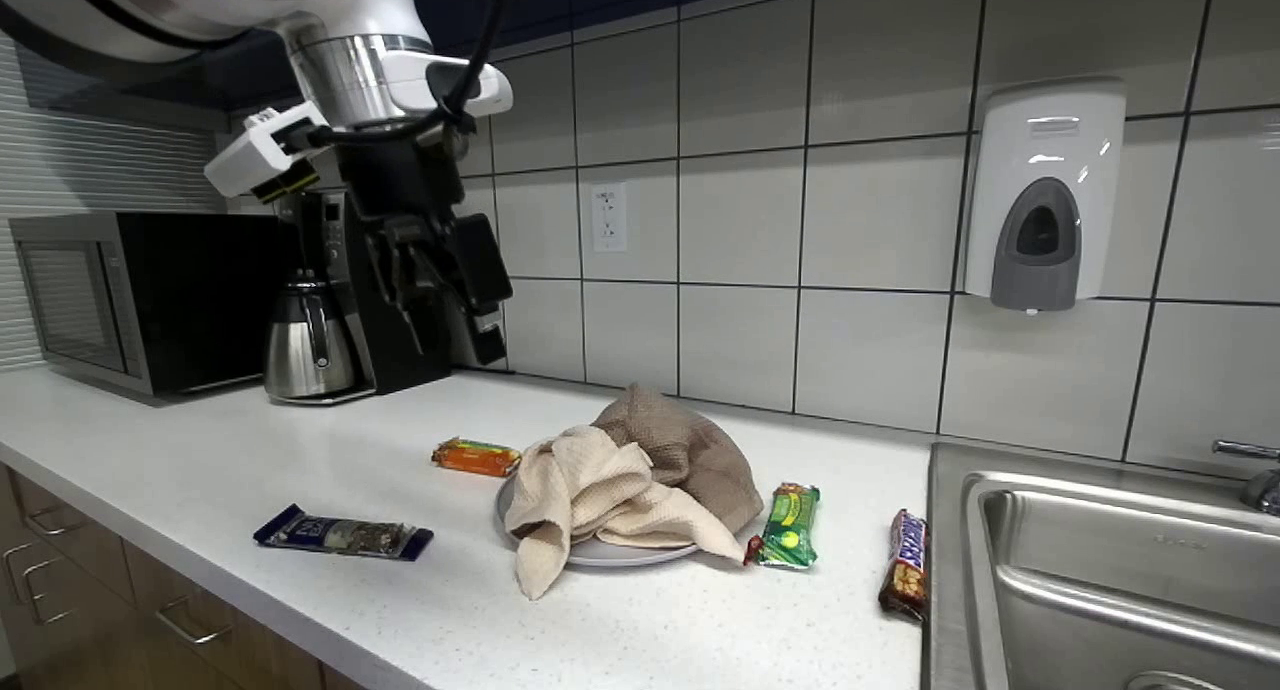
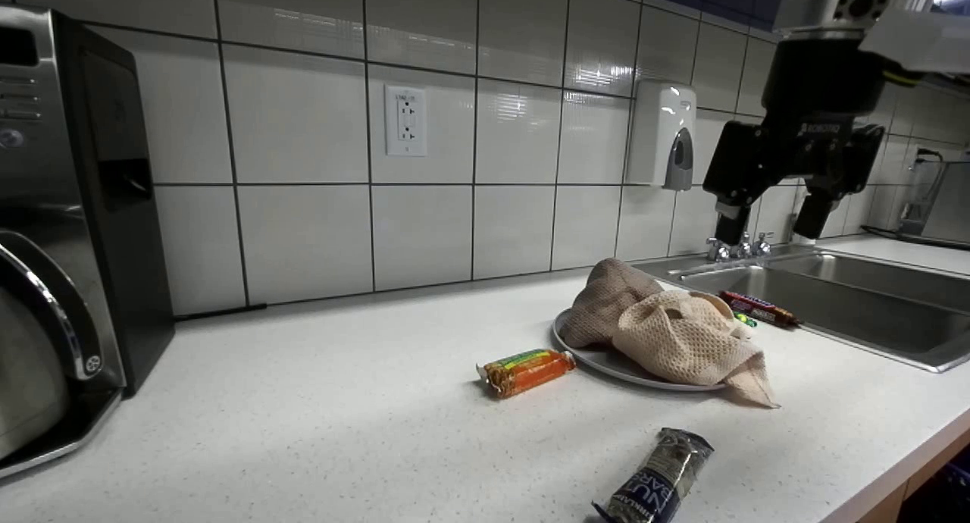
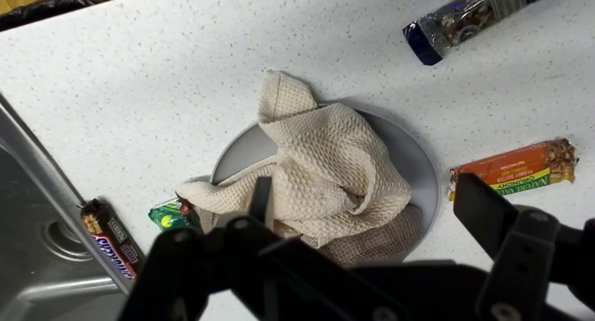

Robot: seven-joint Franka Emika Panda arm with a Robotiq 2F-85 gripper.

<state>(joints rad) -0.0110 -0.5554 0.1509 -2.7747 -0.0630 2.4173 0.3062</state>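
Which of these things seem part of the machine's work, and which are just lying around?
Seemingly part of the work (the open, empty hand looks nearest these):
- cream cloth
- brown cloth
- gray plate

Probably just lying or standing about:
- orange-wrapped bar
- nut bar
- green-wrapped bar
- Snickers bar
- soap dispenser
- coffee maker
- microwave
- sink

Rough waffle-weave cloths (image 3: 325,181), matt plate (image 3: 409,146), glossy plas. wrappers (image 3: 479,21), smooth ctr (image 1: 700,625), satin s/steel sink (image 1: 948,570)

Cloths (image 3: 320,172) hide middle of plate (image 3: 422,170); arm (image 1: 380,5) cropped.
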